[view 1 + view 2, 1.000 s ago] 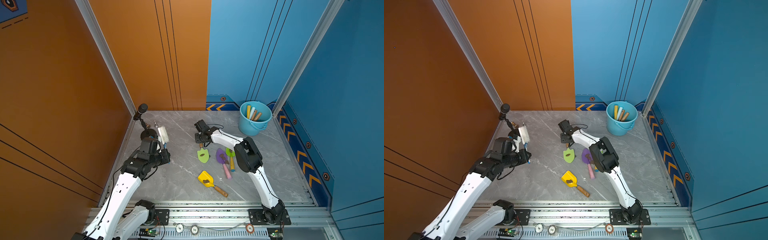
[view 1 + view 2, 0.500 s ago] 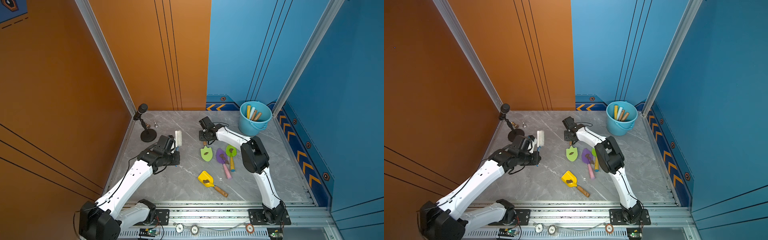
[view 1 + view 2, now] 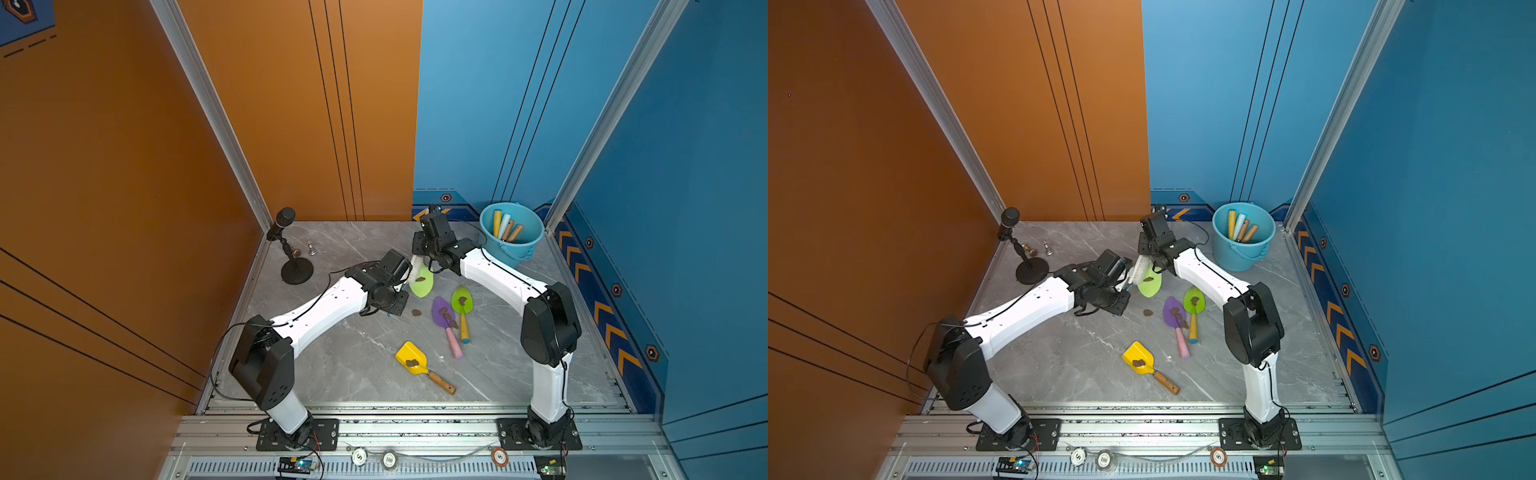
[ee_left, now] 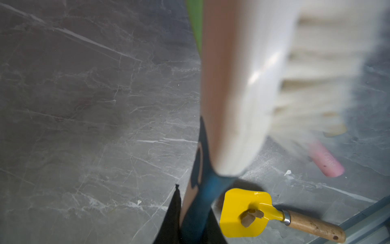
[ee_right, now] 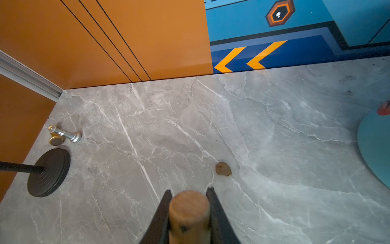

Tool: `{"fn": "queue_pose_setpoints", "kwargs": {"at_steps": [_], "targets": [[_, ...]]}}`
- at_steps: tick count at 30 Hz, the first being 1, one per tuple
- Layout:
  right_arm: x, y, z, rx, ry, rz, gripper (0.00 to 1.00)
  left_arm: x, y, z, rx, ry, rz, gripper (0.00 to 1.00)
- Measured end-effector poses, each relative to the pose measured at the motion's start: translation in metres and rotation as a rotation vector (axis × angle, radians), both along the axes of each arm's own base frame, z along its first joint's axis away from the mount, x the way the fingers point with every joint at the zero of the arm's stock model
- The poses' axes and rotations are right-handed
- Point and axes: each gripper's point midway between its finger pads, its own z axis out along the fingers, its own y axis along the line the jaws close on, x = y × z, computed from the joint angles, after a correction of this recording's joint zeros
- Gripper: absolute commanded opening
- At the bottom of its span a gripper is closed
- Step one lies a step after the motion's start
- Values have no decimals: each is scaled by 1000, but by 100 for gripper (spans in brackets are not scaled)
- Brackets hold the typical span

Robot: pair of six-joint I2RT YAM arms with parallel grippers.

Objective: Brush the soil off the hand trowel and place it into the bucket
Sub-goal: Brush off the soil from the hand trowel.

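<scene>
Though dirty, trowel (image 3: 422,287) beside brush (image 3: 416,265).

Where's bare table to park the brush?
Bare marble lies between the left arm and the yellow scoop, and along the back wall between the microphone stand and the right claw. Crowded mid-table, where brush, lime trowel, purple trowel, green trowel and soil cluster.

place: robot lab cell | evidence: aluminium rail (image 3: 415,430), painted panel walls (image 3: 124,166), microphone (image 3: 285,217)
</scene>
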Motion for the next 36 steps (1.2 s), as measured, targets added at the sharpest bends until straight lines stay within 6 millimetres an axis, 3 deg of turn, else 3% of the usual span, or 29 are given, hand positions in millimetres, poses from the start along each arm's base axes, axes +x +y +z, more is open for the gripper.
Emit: {"fn": "queue_pose_setpoints", "kwargs": {"at_steps": [7,13,19,22,26,30,36], "targets": [[3,-9,-2,-63,-33,-37,6,7,-15,-21,108,34,-44,0],[6,-16,7,-115,-60,-49,6,-19,-26,-50,250,71,-120,0],[14,-20,27,-122,-94,-48,7,-38,-23,-55,354,57,-162,0],[18,-19,38,-110,-92,-24,7,-33,-16,-42,421,-21,-171,0],[20,-17,47,-85,-66,14,7,-9,-1,-11,532,-199,-179,0],[16,-19,43,-87,-13,48,7,20,1,19,621,-379,-185,0],[3,-18,30,-100,69,89,7,43,1,39,724,-558,-207,0]]}}
